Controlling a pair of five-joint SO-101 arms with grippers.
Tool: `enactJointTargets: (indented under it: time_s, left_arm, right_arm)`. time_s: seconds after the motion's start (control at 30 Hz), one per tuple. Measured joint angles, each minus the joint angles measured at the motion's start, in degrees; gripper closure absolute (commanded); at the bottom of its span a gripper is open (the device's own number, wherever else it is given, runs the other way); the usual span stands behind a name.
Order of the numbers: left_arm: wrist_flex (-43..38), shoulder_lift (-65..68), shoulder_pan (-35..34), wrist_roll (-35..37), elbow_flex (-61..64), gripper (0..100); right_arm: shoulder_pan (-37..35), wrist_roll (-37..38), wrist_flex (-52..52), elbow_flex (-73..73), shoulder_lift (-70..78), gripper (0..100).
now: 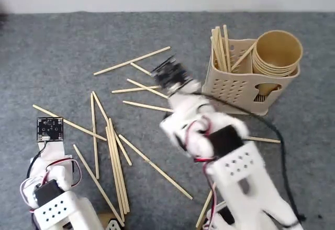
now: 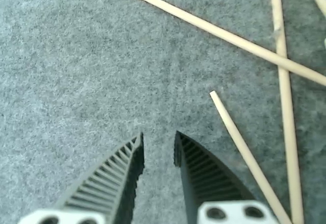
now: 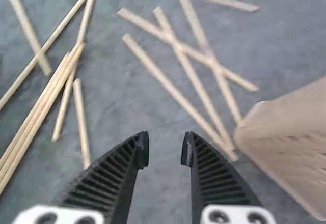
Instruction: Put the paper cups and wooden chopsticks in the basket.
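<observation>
Wooden chopsticks [image 1: 148,106] scattered at 9 o'clock of basket [image 1: 230,86]. Right claw [image 3: 164,148] slightly open, empty. Recommend straddling one stick crosswise.

No legible text, labels, brands, numbers, signs; none on basket [image 1: 230,86] or paper cups [image 1: 277,49].

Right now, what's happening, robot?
Left gripper, right gripper open, empty. Tan paper cups stacked in beige perforated basket. Many thin wooden chopsticks loose on grey carpet.
</observation>
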Motion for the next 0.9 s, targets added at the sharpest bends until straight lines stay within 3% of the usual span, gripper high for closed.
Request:
enactJointTargets:
  time_s: [0.13,0.3,0.8,0.9]
  left_arm:
    - [0.0,0.0,0.0,0.0,0.0,91]
    - [0.0,0.0,0.0,0.0,0.0,91]
    - [0.0,0.0,0.0,0.0,0.0,91]
    - [0.0,0.0,0.0,0.0,0.0,91]
  right_arm:
    - [-6.33,-3.34,0.0,1.85,6.68,86.1]
    - [-11.25,-6.51,-2.37,1.85,18.2,77.8]
    - [-15.74,-8.88,-15.21,1.85,39.3,78.4]
    - [-17.05,-8.88,-15.65,1.85,41.49,86.4]
